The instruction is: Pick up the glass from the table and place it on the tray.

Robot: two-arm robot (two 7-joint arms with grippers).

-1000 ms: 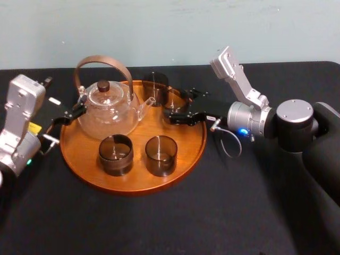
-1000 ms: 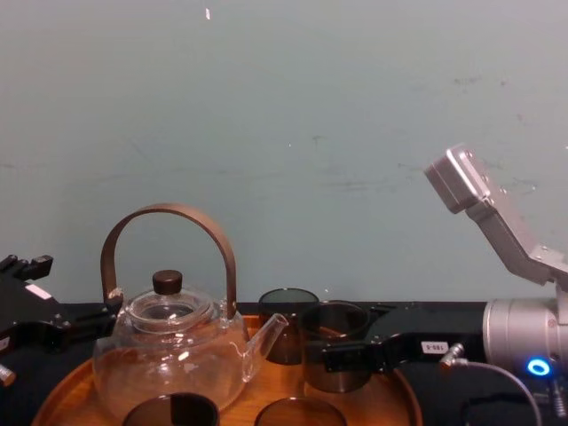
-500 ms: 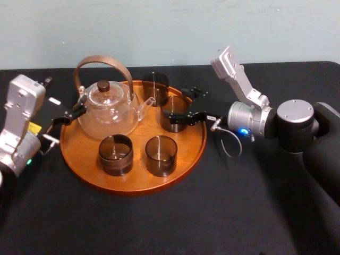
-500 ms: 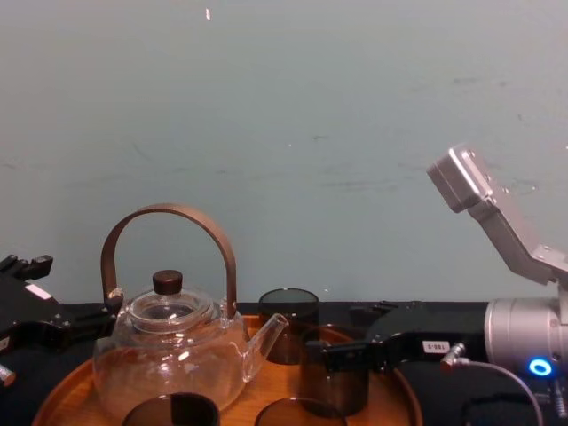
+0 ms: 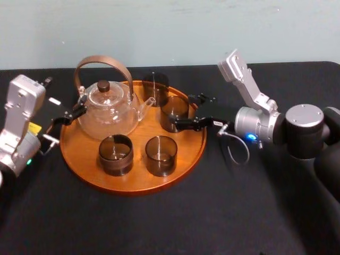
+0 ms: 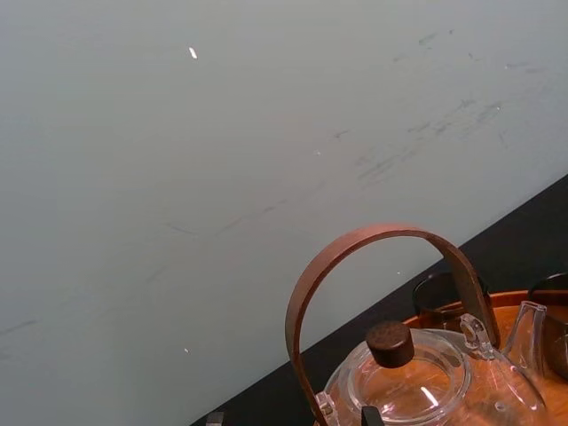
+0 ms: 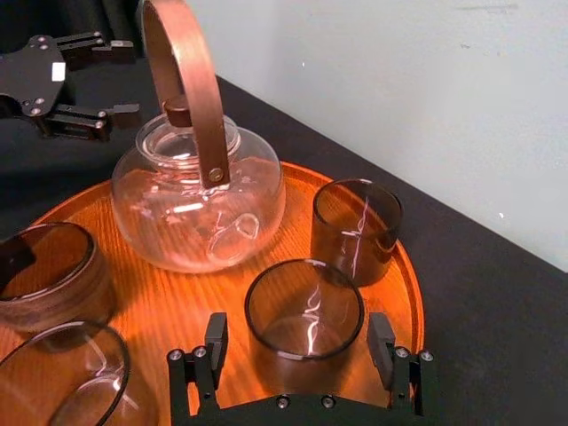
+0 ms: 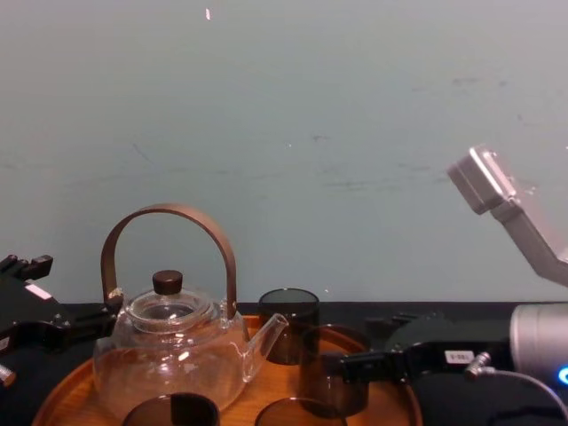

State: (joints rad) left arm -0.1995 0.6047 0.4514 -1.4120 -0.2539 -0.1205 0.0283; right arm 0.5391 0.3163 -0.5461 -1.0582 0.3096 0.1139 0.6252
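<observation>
A smoky dark glass (image 5: 175, 113) stands upright on the round orange-brown tray (image 5: 133, 188), at its right side beside the teapot's spout. My right gripper (image 5: 186, 110) is open at the tray's right rim. In the right wrist view its fingertips (image 7: 216, 330) flank the near side of the glass (image 7: 304, 311) with a gap on each side, touching nothing. My left gripper (image 7: 133, 77) is parked open at the tray's left, next to the teapot, with nothing between its fingers.
A glass teapot (image 5: 108, 109) with a brown hoop handle takes up the tray's back left. Three more dark glasses stand on the tray: back (image 5: 155, 87), front left (image 5: 115, 154), front middle (image 5: 161, 155). The black table (image 5: 159, 228) stretches wide around the tray.
The right gripper set the glass down on the tray, opened, and drew back to the right. The glass stays where it was set. The left arm has not moved.
</observation>
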